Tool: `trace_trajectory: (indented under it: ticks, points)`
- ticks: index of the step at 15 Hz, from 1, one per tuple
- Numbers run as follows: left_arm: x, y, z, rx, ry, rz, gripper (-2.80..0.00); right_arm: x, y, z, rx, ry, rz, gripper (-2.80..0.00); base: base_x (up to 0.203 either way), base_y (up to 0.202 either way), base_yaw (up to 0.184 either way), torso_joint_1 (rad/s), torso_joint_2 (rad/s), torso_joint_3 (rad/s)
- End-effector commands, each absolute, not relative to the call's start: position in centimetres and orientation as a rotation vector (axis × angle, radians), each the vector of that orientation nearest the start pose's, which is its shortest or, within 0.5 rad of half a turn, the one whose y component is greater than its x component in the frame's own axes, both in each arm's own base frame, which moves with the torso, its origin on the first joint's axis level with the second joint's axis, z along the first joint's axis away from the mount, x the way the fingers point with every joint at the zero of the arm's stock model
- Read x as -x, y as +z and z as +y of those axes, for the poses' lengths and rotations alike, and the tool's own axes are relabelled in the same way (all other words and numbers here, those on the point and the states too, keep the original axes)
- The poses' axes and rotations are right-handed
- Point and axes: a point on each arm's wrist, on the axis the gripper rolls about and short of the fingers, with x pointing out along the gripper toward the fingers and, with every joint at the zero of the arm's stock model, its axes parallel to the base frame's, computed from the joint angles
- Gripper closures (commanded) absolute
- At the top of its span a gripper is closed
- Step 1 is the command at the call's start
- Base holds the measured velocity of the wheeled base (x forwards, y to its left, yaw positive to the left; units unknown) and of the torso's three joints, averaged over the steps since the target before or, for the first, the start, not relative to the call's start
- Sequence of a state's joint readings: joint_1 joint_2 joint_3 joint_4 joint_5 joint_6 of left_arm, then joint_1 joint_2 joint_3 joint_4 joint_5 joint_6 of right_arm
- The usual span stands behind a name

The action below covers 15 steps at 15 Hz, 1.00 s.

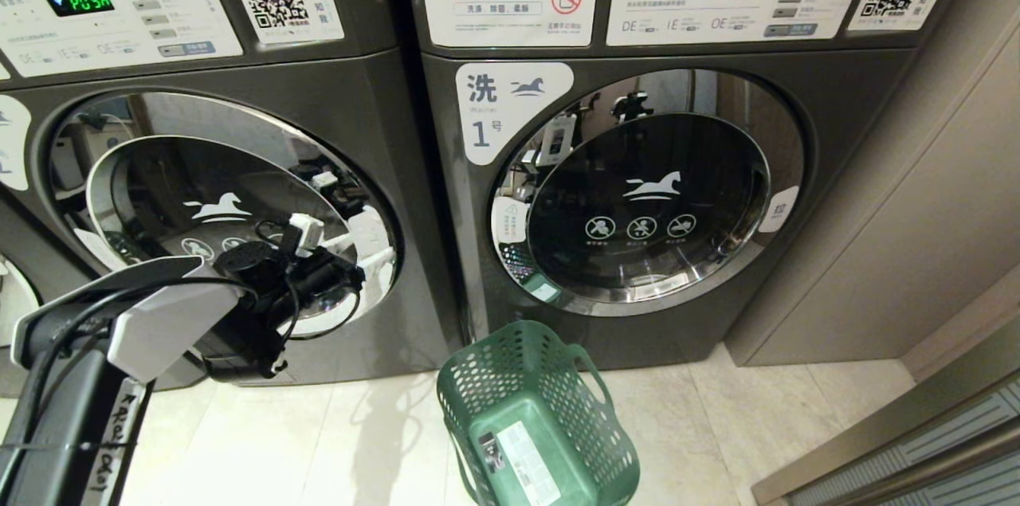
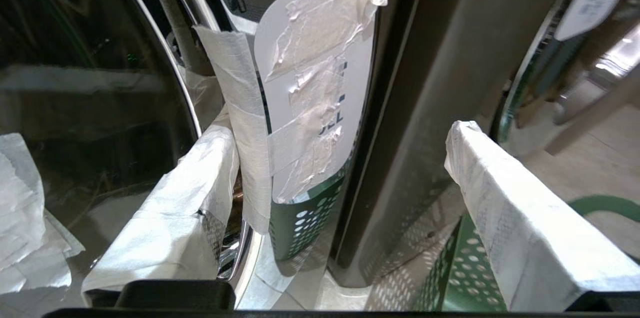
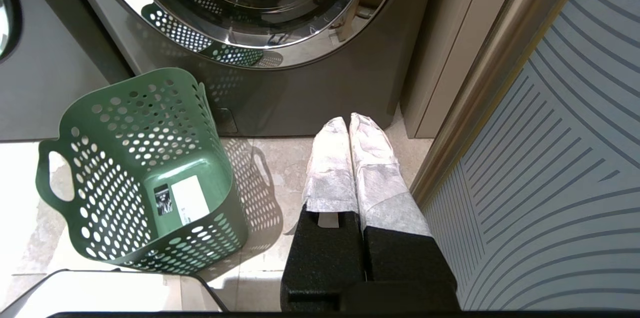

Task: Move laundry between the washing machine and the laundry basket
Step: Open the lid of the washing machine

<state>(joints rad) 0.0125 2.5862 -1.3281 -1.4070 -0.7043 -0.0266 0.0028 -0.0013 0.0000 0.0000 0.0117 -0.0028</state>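
Observation:
Two grey front-loading washing machines stand side by side, and both the left door (image 1: 223, 195) and the right door (image 1: 649, 187) are closed. An empty green laundry basket (image 1: 534, 410) sits on the floor below the gap between them, also in the right wrist view (image 3: 140, 168). No laundry shows. My left gripper (image 1: 373, 243) is open at the right edge of the left door. In the left wrist view, the gripper (image 2: 340, 132) has a taped white door tag (image 2: 315, 82) between its fingers, close to one paper-wrapped finger (image 2: 200, 183). My right gripper (image 3: 348, 120) hangs shut and empty above the floor, right of the basket.
A beige panel (image 1: 916, 211) flanks the right machine. A striped grey panel with a brass edge (image 3: 550, 157) stands close beside my right gripper. Pale floor tiles (image 1: 335, 442) lie in front of the machines.

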Motion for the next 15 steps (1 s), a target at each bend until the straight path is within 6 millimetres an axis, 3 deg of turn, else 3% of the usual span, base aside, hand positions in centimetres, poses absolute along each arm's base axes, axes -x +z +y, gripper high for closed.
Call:
trace_trajectory:
  ticks: [1, 9, 12, 15]
  points:
    - [-47.6, 2.8, -0.7, -0.032, -0.731, -0.137, -2.80, 2.3, 7.6, 0.0, 0.003, 0.015, 0.000, 0.00, 0.000, 0.000, 0.000, 0.000, 0.00, 0.000]
    - [-46.7, 3.4, -0.2, -0.028, -0.754, -0.125, -2.80, 2.3, 7.5, 0.0, 0.003, 0.015, 0.000, 0.00, 0.000, 0.000, 0.000, 0.000, 0.00, 0.000]
    - [-43.8, 4.1, 2.1, -0.020, -0.697, -0.095, -2.80, 2.3, 7.6, 0.0, 0.003, 0.015, -0.001, 0.00, 0.000, 0.000, 0.000, 0.000, 0.00, 0.000]
    - [-38.4, 5.3, 5.7, 0.016, -0.588, -0.009, -2.80, 2.3, 7.5, 0.0, 0.003, 0.015, 0.000, 0.00, 0.000, 0.000, 0.000, 0.000, 0.00, 0.000]
